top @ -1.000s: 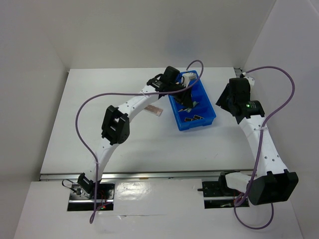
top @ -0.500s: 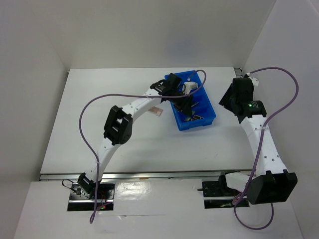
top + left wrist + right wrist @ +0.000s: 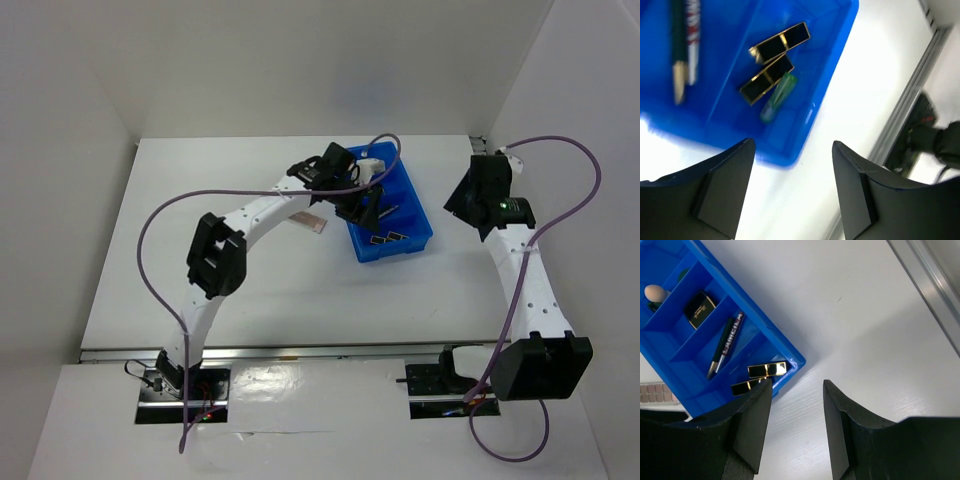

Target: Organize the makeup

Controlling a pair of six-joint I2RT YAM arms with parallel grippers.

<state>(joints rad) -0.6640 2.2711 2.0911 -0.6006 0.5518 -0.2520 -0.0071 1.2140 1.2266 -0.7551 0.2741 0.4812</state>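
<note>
Top external view shows the blue tray (image 3: 418, 228) on the table (image 3: 250, 290), with the left arm reaching over it and hiding most of its compartments. The left fingers (image 3: 725, 190) are spread wide with nothing between them, hovering over the end compartment. Two black-and-gold lipstick tubes (image 3: 780, 42) lie there side by side, with a small green tube (image 3: 779, 97) touching one of them; that tube is blurred.

The sorting looks to be by kind. From the right wrist, a peach sponge (image 3: 654, 292), a dark square compact (image 3: 700, 309) and a pair of slim pencils (image 3: 727, 342) each lie in a compartment of their own. The left wrist view suggests two pencils there.

A brownish palette (image 3: 310, 222) lies on the table at nine o'clock of the tray, outside it, so it probably remains to be placed.

The right fingers (image 3: 752, 425) stand apart and empty, at three o'clock of the tray, likely held clear of the left arm. The tray's far end is cut off, and I cannot find the round compacts.
</note>
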